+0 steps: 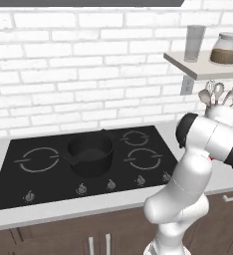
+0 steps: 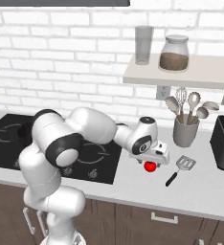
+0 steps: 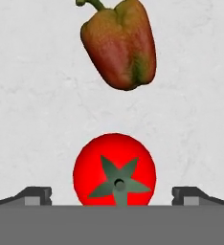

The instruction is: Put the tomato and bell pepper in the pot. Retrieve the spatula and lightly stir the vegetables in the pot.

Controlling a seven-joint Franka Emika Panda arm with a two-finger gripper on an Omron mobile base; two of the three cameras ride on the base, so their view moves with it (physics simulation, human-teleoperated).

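white arm [image 2: 85,129] outstretched rightward, end effector [image 2: 151,160] pointing down, jaws wide apart

Tomato [image 3: 115,167] glossy, smooth; bell pepper [image 3: 119,44] dull, mottled; pot [image 1: 90,152] matt black; counter [image 3: 37,119] pale, faintly marbled.

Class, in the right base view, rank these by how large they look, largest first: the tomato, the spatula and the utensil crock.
1. Utensil crock, clearly largest.
2. Spatula, long and thin.
3. Tomato, smallest, though the open gripper above hides its top, so the gap to the spatula is less certain.
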